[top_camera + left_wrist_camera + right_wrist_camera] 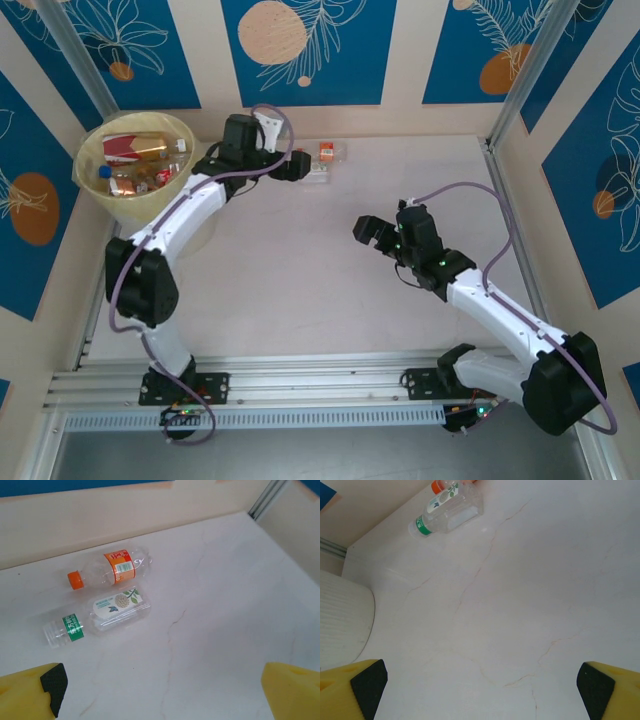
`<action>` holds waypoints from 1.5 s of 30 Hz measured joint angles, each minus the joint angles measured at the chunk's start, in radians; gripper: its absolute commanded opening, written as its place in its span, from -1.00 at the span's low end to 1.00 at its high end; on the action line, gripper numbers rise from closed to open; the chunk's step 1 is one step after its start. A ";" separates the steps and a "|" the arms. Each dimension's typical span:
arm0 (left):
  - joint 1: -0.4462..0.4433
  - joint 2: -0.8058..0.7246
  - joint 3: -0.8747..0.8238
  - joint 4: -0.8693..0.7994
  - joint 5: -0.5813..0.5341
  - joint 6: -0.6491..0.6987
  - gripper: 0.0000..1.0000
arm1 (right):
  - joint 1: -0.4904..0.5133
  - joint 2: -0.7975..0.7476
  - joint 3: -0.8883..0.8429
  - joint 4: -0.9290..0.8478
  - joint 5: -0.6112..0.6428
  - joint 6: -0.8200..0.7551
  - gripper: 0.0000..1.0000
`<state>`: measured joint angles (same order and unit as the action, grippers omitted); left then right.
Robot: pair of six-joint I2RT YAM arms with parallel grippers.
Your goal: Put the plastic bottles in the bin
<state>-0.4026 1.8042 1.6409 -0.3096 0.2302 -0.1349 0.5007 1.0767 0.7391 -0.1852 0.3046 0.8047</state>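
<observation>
Setting: robot test cell, lab-type. Evidence: left arm (185, 215) and right arm (505, 310) bolted to slotted aluminium rail (320, 372) at near edge of white marbled tabletop (300, 290); purple cables (465, 188) exposed; enclosure of aluminium posts (527, 70) and blue leaf-print wall panels (340, 50) on three sides.

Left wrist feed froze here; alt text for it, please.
An orange-capped bottle and a green-banded bottle, both clear plastic, lie side by side on the white table. The open left claw frames the bottom corners.
</observation>
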 measured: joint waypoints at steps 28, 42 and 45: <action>0.116 0.471 0.245 0.172 0.199 0.445 1.00 | -0.027 -0.194 -0.048 -0.097 0.070 0.041 0.99; 0.129 0.737 0.698 -0.053 0.296 0.354 1.00 | -0.030 -0.199 -0.048 -0.102 0.075 0.063 1.00; 0.129 0.761 0.711 -0.108 0.327 0.345 1.00 | -0.030 -0.199 -0.050 -0.102 0.079 0.065 1.00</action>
<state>-0.2733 2.5649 2.3516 -0.4171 0.5568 0.2104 0.4706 0.8776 0.6888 -0.2871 0.3832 0.8696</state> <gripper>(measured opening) 0.999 0.997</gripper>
